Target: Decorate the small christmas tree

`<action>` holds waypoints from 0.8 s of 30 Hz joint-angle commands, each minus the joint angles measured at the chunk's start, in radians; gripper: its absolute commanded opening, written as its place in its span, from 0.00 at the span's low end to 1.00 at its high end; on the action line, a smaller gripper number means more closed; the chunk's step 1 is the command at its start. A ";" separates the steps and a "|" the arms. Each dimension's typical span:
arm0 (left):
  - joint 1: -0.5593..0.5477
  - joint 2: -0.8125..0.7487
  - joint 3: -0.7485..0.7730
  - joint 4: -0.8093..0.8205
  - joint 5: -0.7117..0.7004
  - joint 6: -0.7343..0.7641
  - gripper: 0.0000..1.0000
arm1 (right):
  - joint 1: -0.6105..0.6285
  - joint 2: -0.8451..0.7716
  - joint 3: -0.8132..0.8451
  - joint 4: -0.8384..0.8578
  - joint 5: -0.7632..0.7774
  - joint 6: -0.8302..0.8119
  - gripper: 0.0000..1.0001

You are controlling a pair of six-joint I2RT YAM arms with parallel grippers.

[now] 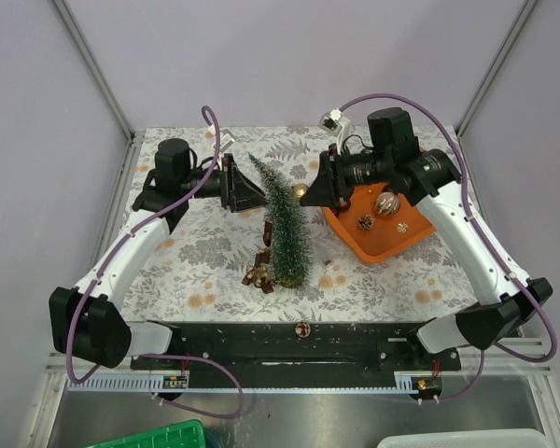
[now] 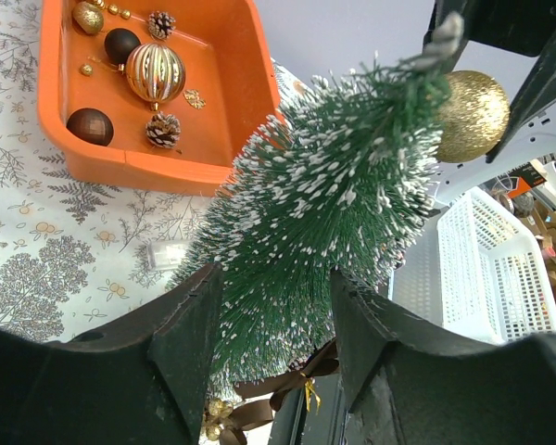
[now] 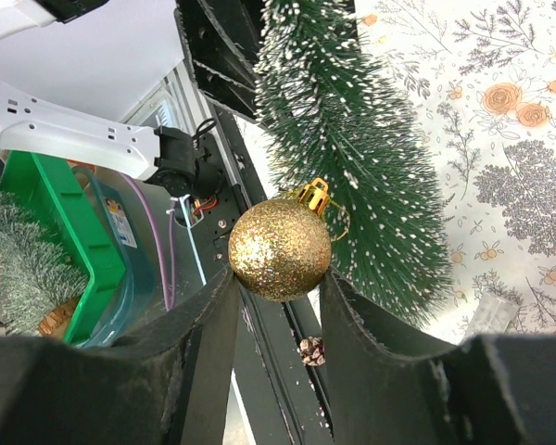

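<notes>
1. Floral tablecloth (image 1: pixel 196 252) covers the table; the small christmas tree (image 1: pixel 285 233), a frosty-tipped green bottle-brush cone, leans at its centre.
2. Left gripper (image 2: pixel 276 315), jaws half open, clasps the tree's bristles on both sides.
3. Right gripper (image 3: pixel 278 297) pinches a gold glitter ball ornament (image 3: pixel 280 248) just beside the tree.
4. Orange plastic tray (image 1: pixel 350 233) lies right of the tree.

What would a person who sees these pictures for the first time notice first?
A frosted small christmas tree sits mid-table, clasped on its upper part by the left gripper. Beside it, the right gripper pinches a gold glitter ball close to the bristles. To the right lies an orange tray holding more ornaments.
</notes>
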 commanded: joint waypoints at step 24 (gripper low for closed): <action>-0.021 0.009 0.046 0.054 0.035 -0.001 0.52 | 0.010 0.064 0.063 0.064 0.068 -0.049 0.15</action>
